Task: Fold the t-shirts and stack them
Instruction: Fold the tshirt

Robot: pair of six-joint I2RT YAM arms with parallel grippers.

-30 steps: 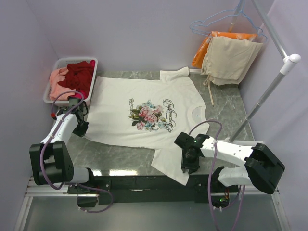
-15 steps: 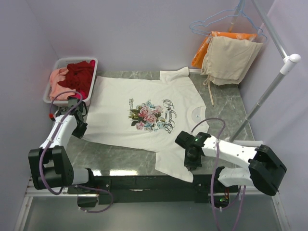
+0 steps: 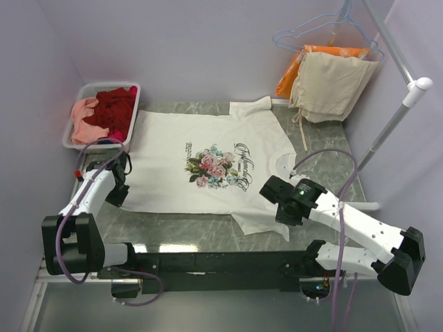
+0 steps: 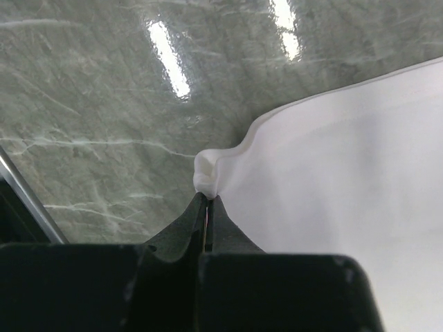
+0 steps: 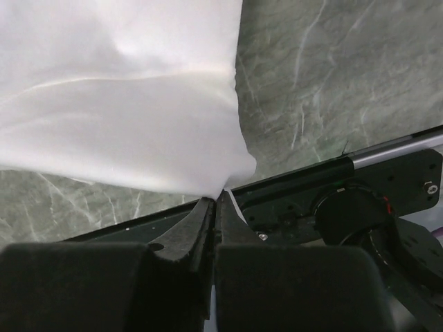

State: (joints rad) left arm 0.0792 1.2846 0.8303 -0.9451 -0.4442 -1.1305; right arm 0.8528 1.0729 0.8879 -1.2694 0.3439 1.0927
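A white t-shirt (image 3: pixel 208 162) with a rose print and dark script lies spread flat on the marble table (image 3: pixel 180 225), collar to the right. My left gripper (image 3: pixel 119 182) is at its bottom-left hem corner. In the left wrist view the gripper (image 4: pixel 208 197) is shut on a small bunched corner of the white t-shirt (image 4: pixel 332 194). My right gripper (image 3: pixel 288 211) is at the near sleeve. The right wrist view shows this gripper (image 5: pixel 218 197) shut on the sleeve's edge, with the white t-shirt (image 5: pixel 124 124) draped above the table's front edge. Dark red (image 3: pixel 114 111) and salmon (image 3: pixel 83 119) t-shirts lie in the basket (image 3: pixel 104 86).
The white basket stands at the back left corner. An orange cloth (image 3: pixel 291 76) and a beige cloth (image 3: pixel 332 86) hang from a hanger (image 3: pixel 311 34) at the back right. A white pole (image 3: pixel 387 131) slants along the right side. The arms' black base rail (image 3: pixel 221 263) runs along the front edge.
My right gripper shut on the near sleeve and carried it up and right, off the front edge. My left gripper shifted slightly toward the front edge, still holding the hem corner.
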